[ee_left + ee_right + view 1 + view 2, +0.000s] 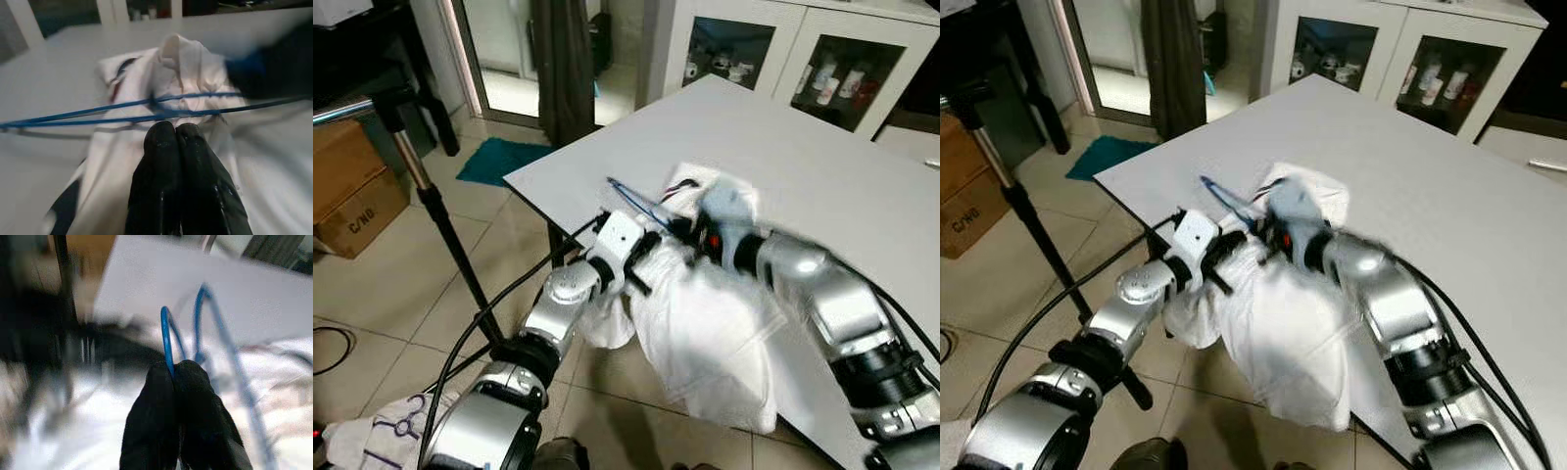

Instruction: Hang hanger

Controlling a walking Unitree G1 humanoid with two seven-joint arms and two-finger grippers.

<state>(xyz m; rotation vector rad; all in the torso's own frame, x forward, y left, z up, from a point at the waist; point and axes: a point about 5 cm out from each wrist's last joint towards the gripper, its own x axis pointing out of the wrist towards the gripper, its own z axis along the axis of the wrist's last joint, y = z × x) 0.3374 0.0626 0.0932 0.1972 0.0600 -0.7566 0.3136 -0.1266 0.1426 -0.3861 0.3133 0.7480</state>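
Note:
A white shirt [705, 323] lies on the near corner of the white table [822, 166] and droops over its edge. A blue wire hanger [628, 199] rests on the shirt's collar end, one end of its body pointing toward the table's left edge. My right gripper [173, 366] is shut on the blue hanger wire [166, 340]; in the eye view it [690, 230] sits blurred over the collar. My left gripper [175, 128] is shut, its tips against the shirt just short of the hanger's two wires [122, 105]; it [651, 257] is at the table edge.
A black stand pole [440, 220] rises from the tiled floor left of the table. Cardboard boxes [352, 196] and a teal mat [499, 157] lie beyond it. A glass-door cabinet [803, 59] stands behind the table. Another cloth [382, 431] lies on the floor.

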